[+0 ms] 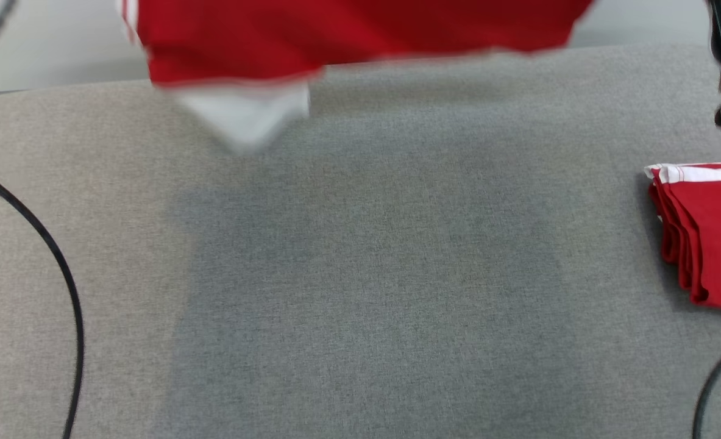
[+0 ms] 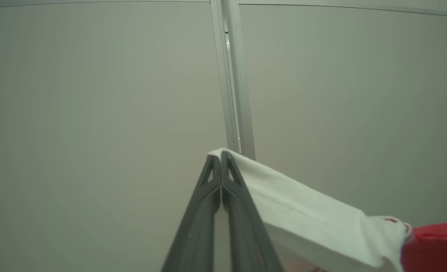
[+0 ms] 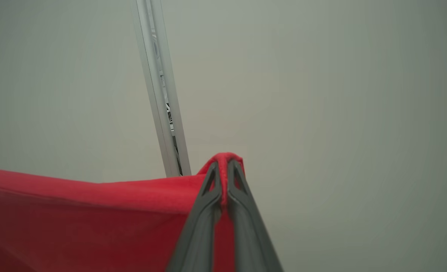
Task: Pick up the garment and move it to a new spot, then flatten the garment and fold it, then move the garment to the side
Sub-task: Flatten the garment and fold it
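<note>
Left claw (image 2: 220,159), right claw (image 3: 224,164) hold garment (image 1: 348,30) stretched crosswise.

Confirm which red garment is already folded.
The folded garment lying in layers at the right edge of the grey table. The hanging garment is spread in the air, pinched by the left end effector and right end effector.

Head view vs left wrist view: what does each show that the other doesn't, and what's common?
Head view adds: the grey table, a folded red pile at its right, a black cable at its left. Left wrist view adds: the left end effector shut on the garment at its white edge, with pale wall and a metal post behind. Both: the hanging red-and-white garment.
</note>
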